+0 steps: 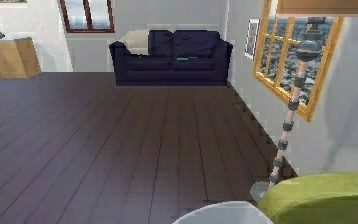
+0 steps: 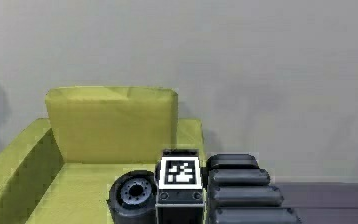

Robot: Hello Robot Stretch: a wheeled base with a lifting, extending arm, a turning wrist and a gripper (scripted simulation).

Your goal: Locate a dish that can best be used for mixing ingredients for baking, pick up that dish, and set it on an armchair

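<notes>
Gripper [image 2: 135, 197] low at the arm side view's bottom edge, seen as a dark round body just left of a white marker [image 2: 179, 170] with black marks. Fingers not made out, so no telling its state, nor whether anything is held. Right of the marker, the arm [image 2: 242, 185] as a stack of dark ribbed segments running down to the bottom edge. Behind all of this, the yellow-green armchair [image 2: 112, 120], with its seat directly behind the gripper, its backrest upright above and one armrest sloping down toward the view's left. Behind the armchair, a plain grey wall [image 2: 267, 70]. In the forward view, a corner of the same armchair [image 1: 322, 200] at the bottom right. Just left of it, at the bottom edge, a pale curved shape [image 1: 217, 212], whitish and rounded on top. Could be the task's thing, but too little in view to say. Rising beside the armchair, a lamp [image 1: 287, 120] with a beaded pole, leaning only in the picture. Behind the lamp on the right-hand wall, a wood-framed side window [image 1: 287, 55]. Across a dark plank floor [image 1: 117, 140], well apart from all this, a navy sofa [image 1: 172, 57] against the far wall, with a light cushion [image 1: 137, 40] on its left end. Above and left of the sofa, a rear window [image 1: 87, 12]. At the far left, a light wooden cabinet [image 1: 15, 58].
</notes>
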